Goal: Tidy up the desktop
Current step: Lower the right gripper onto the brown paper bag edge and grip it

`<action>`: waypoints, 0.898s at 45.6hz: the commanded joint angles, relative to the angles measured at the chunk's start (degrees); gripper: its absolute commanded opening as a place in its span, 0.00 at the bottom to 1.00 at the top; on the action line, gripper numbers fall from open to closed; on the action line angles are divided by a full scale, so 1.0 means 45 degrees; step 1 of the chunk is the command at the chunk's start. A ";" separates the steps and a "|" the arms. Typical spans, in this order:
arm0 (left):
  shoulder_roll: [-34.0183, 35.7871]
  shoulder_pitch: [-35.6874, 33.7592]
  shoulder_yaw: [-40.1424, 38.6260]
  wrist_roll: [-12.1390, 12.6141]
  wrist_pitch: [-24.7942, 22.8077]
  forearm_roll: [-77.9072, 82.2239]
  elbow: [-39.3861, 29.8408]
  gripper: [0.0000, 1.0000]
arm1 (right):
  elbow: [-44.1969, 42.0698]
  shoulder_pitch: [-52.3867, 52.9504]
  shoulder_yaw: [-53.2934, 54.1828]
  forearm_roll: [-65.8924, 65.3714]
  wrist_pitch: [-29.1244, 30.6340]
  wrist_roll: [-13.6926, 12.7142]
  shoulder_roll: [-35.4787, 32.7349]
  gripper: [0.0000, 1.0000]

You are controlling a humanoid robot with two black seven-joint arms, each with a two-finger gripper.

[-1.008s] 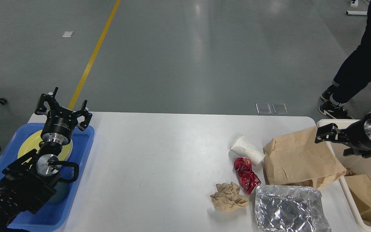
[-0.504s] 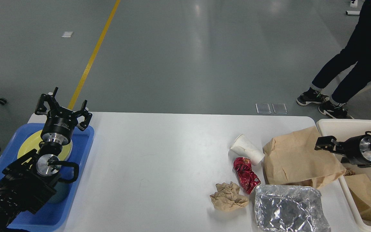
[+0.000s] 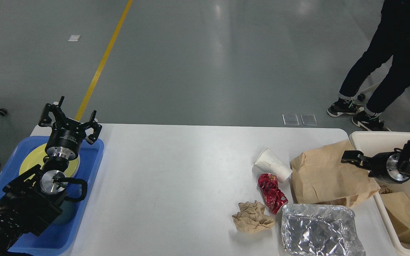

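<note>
Our right gripper [image 3: 351,156] has dropped lower and slid left over the last second, now sitting over the right edge of the brown paper bag [image 3: 329,175]; seen end-on, we cannot tell how far its fingers are spread, and it holds nothing. We judge the bag is our next pick for the cream bin [image 3: 386,137]. Our left gripper [image 3: 69,117] hangs spread and empty above the blue tray [image 3: 87,185]. The desktop [image 3: 176,170] lies before us, its long axis running left to right
</note>
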 commanded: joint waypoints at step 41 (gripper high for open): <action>0.0002 0.0000 0.0000 -0.0001 0.0000 0.0000 0.0000 0.97 | -0.0112 0.1004 -0.0698 -0.0278 0.0184 0.0001 -0.0563 1.00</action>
